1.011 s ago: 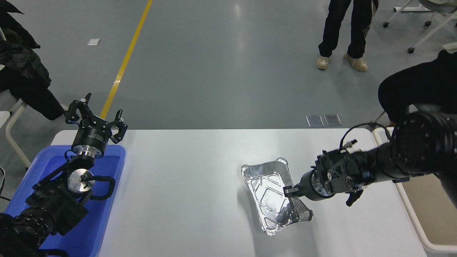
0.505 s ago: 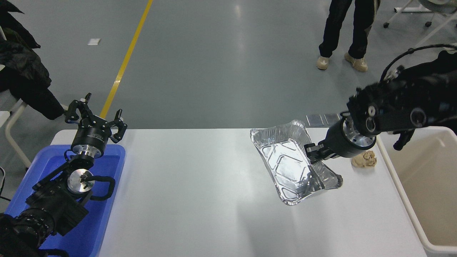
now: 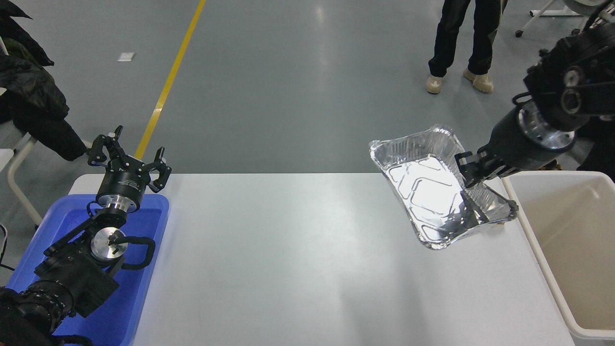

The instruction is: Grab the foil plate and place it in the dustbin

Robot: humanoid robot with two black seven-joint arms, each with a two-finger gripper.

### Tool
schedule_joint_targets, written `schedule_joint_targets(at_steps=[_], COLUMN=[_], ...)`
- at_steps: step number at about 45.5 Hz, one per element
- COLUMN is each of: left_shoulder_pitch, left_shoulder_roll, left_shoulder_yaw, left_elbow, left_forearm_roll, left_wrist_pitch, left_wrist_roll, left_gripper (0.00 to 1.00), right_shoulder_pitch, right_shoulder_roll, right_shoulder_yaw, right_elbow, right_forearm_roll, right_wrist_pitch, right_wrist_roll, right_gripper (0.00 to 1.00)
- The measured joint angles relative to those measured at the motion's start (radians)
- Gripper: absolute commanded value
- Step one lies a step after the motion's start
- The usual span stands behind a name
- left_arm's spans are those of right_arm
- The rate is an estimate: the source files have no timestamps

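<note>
The shiny foil plate [image 3: 427,187] hangs tilted in the air above the table's far right part, its open side facing me. My right gripper [image 3: 473,173] is shut on its right rim, the arm coming in from the upper right. The cream dustbin [image 3: 531,226] stands just right of the table's right edge, its far-left rim close beside the plate's right corner. My left gripper [image 3: 129,158] is open and parked at the far left over the blue tray.
A blue plastic tray [image 3: 156,226] sits under the left arm at the table's left edge. A person's legs [image 3: 463,43] stand on the grey floor beyond the table. The white table [image 3: 288,250] spans the middle.
My right gripper has lifted the foil plate up off the table and carried it right and away from me, toward the dustbin. The tan paper ball seen earlier is now hidden. The left arm has not moved.
</note>
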Motion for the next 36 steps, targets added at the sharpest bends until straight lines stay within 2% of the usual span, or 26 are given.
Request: schedule_joint_targets(at_steps=[11, 19, 28, 36], left_shoulder_pitch=[0.000, 0.000, 0.000, 0.000], left_shoulder_roll=[0.000, 0.000, 0.000, 0.000], left_shoulder_yaw=[0.000, 0.001, 0.001, 0.001], left_elbow=[0.000, 0.000, 0.000, 0.000], left_forearm_roll=[0.000, 0.000, 0.000, 0.000], left_wrist_pitch=[0.000, 0.000, 0.000, 0.000], left_wrist_roll=[0.000, 0.000, 0.000, 0.000], left_gripper=[0.99, 0.99, 0.99, 0.99], right_shoulder_pitch=[-0.014, -0.136, -0.388, -0.686], right_shoulder_roll=[-0.180, -0.337, -0.491, -0.562], right_shoulder_yaw=[-0.070, -0.047, 0.129, 0.329], right_elbow=[-0.159, -0.352, -0.568, -0.711], right_forearm_roll=[-0.007, 0.000, 0.043, 0.154], right_wrist_pitch=[-0.009, -0.042, -0.089, -0.186], right_wrist_roll=[-0.002, -0.002, -0.006, -0.016], right_gripper=[0.00, 0.00, 0.00, 0.00])
